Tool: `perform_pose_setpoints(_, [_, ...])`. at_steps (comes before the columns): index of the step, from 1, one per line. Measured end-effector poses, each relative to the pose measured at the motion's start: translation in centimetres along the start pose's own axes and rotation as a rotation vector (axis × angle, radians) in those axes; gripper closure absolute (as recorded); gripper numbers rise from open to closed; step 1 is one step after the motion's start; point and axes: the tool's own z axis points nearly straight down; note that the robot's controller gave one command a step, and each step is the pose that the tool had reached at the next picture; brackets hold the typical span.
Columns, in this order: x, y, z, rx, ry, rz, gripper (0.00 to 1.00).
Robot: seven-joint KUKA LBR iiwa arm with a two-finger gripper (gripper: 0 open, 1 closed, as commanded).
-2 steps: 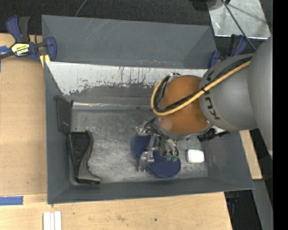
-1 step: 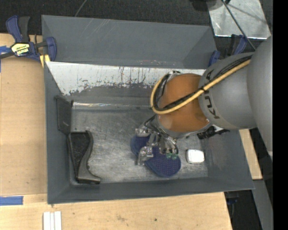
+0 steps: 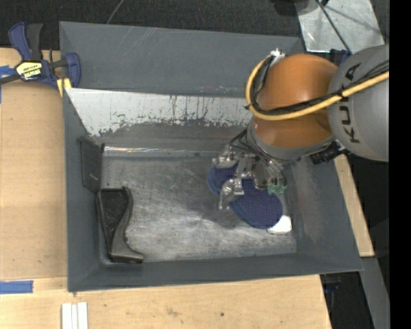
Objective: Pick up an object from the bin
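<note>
As the gripper (image 3: 238, 184) hangs right of centre over a dark blue object (image 3: 260, 212) with a white tip on the bin (image 3: 192, 60) floor, whether it is open or closed cannot be told.

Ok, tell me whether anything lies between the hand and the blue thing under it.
Nothing visible does. The hand hangs directly over the dark blue soft thing at the right of the bin floor. A black angled piece lies apart by the left wall.
</note>
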Motion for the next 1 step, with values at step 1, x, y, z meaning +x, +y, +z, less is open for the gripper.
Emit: perform_pose_setpoints(1, [-1.51, 0.34, -5.23, -0.001, 0.002, -0.015, 1.0])
